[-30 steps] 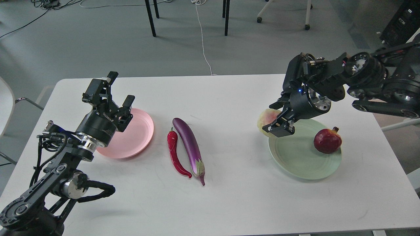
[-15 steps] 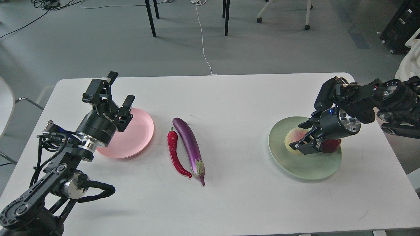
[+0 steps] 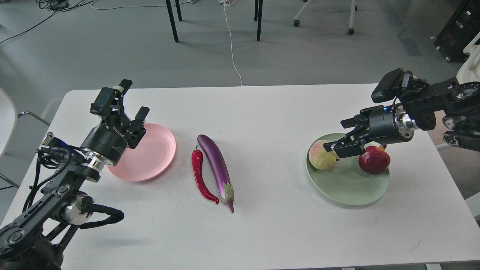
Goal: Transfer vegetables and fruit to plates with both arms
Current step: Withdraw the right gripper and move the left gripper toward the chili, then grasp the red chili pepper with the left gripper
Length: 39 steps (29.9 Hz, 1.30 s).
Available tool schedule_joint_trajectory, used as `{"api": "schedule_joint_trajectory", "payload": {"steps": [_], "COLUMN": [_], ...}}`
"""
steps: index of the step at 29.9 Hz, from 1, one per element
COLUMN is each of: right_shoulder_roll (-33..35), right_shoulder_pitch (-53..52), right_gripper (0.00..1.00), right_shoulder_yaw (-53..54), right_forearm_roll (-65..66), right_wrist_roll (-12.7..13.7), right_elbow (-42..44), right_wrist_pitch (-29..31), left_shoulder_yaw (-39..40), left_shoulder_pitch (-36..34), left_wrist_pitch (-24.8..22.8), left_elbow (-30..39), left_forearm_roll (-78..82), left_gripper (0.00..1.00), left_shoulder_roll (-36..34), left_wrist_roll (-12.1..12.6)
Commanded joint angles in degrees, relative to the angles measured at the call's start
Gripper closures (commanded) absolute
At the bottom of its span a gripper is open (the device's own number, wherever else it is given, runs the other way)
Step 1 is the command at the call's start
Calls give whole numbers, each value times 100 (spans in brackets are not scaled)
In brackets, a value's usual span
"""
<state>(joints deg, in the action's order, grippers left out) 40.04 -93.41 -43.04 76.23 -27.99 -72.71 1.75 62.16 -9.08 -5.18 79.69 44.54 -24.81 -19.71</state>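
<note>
The yellow-green peach (image 3: pixel 321 159) lies on the left side of the pale green plate (image 3: pixel 348 189), with the dark-red pomegranate (image 3: pixel 374 160) on the plate's right side. My right gripper (image 3: pixel 336 135) is open and empty, just above and to the right of the peach; its lower finger is close to the peach's top. The purple eggplant (image 3: pixel 216 165) and the red chili pepper (image 3: pixel 198 176) lie side by side on the table's middle. The pink plate (image 3: pixel 155 157) holds nothing. My left gripper (image 3: pixel 134 98) is open and empty above the pink plate's far left edge.
The white table (image 3: pixel 262 232) stretches between the two plates. Chair legs (image 3: pixel 258 20), a white cable (image 3: pixel 231 45) and black equipment (image 3: pixel 459 33) are on the grey floor beyond the far edge. The green plate sits near the table's right edge.
My right gripper carried the peach over the green plate, set it down on the left side, let go and moved a little toward the table's far edge. My left gripper shifted slightly left.
</note>
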Motion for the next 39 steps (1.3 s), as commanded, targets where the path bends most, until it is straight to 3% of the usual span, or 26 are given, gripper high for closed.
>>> {"api": "schedule_joint_trajectory", "payload": {"steps": [1,3,5,8,10,14,17,20,25,30,39], "right_shoulder_roll": [223,268,276,268,233,233,294,443,452,452,435], "right_shoulder_pitch": [401,971,1560,2527,3107,4127,4768,5323,5869,5913,5913], "right_gripper": [2,2,2,2,2,2,2,2,2,2,2], "right_shoulder_yaw": [663,1312,1997,3263,4010,5215,5936,6613,7177,7195,7213], "right_forearm_roll": [-790,-2079,-3241,-4833,-5616,-6891,-7411,-7561,-7676,-7676,-7667], "right_wrist_roll": [-1,-1,-1,-1,-1,-1,-1,-1,-1,-1,-1], "right_elbow": [11,2,2,11,72,327,494,556,565,565,565], "right_wrist_pitch": [-44,-44,-35,-35,-26,53,350,703,756,765,765], "left_shoulder_yaw": [-2,-46,-239,-800,-1222,-1952,-2435,-2936,-3561,-3747,-3747], "left_shoulder_pitch": [-173,-331,-515,-858,-1095,-1473,-1763,-2202,-2923,-3398,-3346], "left_wrist_pitch": [-18,-88,-229,-361,-361,-387,-466,-738,-1379,-2231,-2282], "left_elbow": [125,205,249,415,521,793,864,855,750,355,249], "left_forearm_roll": [405,800,1195,1986,2583,3726,4368,4668,4678,4669,4371], "left_gripper": [0,0,0,0,0,0,0,0,0,0,0], "left_shoulder_roll": [-252,-375,-445,-603,-709,-753,-727,-709,-736,-727,-508], "left_wrist_roll": [-155,-305,-288,-209,-25,668,1406,2179,3103,3623,4247]}}
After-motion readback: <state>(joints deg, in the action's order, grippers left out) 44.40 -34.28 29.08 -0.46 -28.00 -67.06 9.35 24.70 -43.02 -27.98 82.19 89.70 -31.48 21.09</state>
